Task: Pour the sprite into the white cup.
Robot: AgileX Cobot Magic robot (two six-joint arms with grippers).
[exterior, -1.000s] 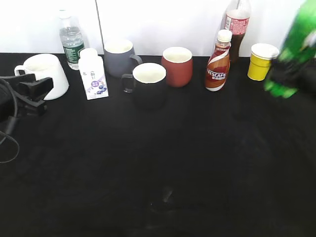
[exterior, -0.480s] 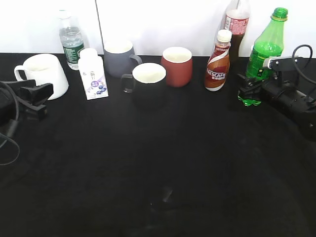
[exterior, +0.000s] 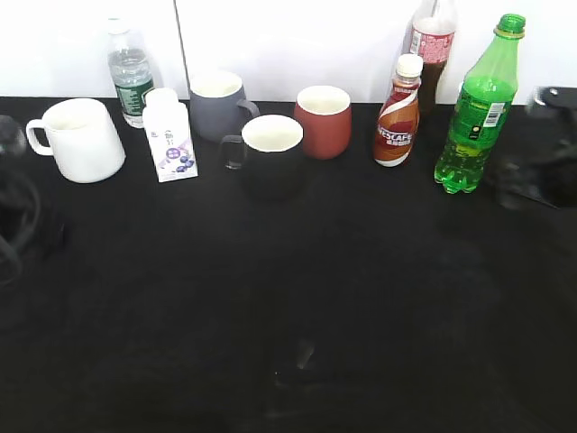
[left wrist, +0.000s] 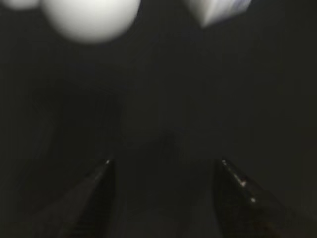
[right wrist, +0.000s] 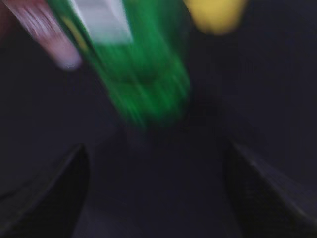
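The exterior view showed the black table spread wide, with a row of drinks and cups along its far edge. The sprite, tallest of the row, stood upright and capped toward the right, free of any grip, just left of the blurred dark right gripper, which sat apart from it. In the right wrist view the right gripper had its jaws spread wide and empty, the sprite lying ahead of the jaws and a little left of their middle, smeared by motion blur, with the yellow cup ahead and to the right. The white cup stood upright at the far left of the table, handle turned left, well apart from the bottle. The left gripper likewise held its jaws wide with nothing between them; the white cup showed ahead of the jaws and to their left, and the small white carton ahead and to their right. In the exterior view that arm was only a dark blur at the left edge. Between the two task things stood the black mug, the grey mug, the red cup, the small white carton, the brown Nescafe bottle and the clear water bottle.
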